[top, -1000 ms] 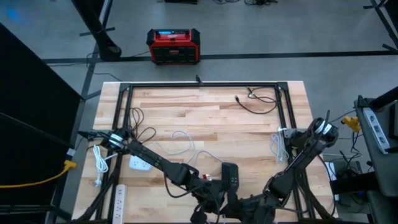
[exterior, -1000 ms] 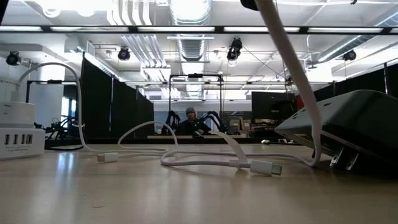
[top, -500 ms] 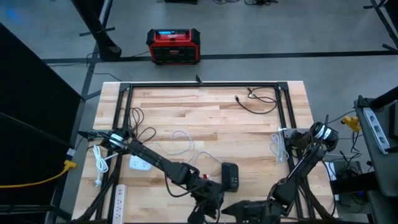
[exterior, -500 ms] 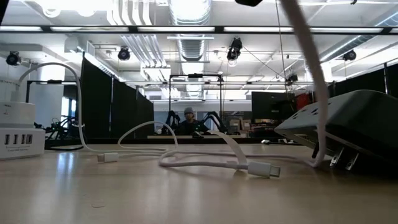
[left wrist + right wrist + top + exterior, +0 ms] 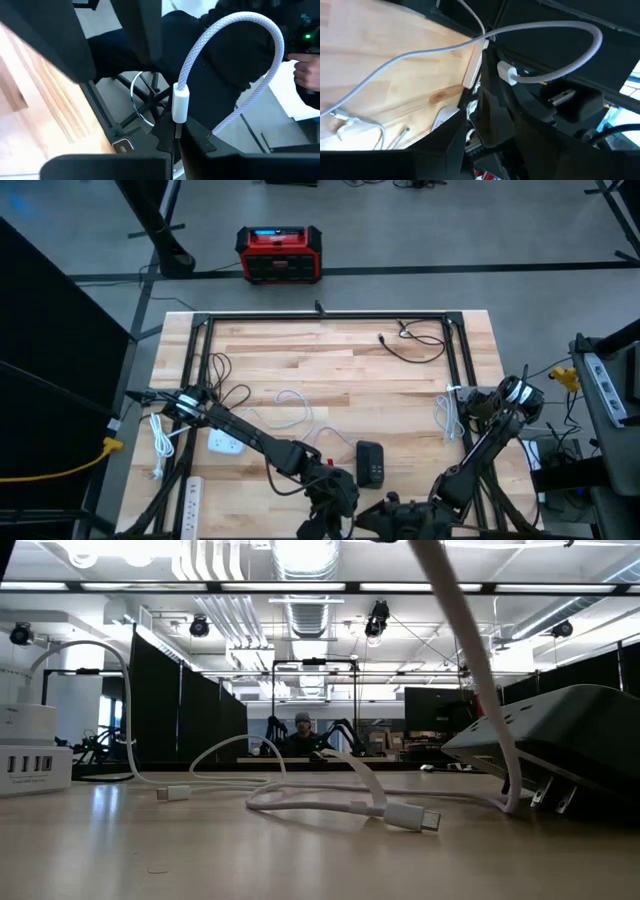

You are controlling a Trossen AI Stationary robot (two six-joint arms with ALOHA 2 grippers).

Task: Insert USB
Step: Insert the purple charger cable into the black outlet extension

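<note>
Down on the wide wooden table, filling the centre of the overhead frame. Reaching in from the left edge toward bottom centre, the left arm; dropping from the right edge to the bottom, the right arm. Just above the two arm ends, lower centre, lies the dark charger block, alone on the wood and apart from both; seen from table height, sits tipped at the far right with its prongs toward the camera. Left of centre, sprawls a loose white cable, with a white power strip lower left of it. At bottom centre of the left wrist frame, the left gripper, clenched on the USB plug, white shell standing upright above the fingers, braided cable arching over the top right. Bottom edge overhead, just right of the left one, the right gripper, off the block; clenched or released, cannot tell.
</note>
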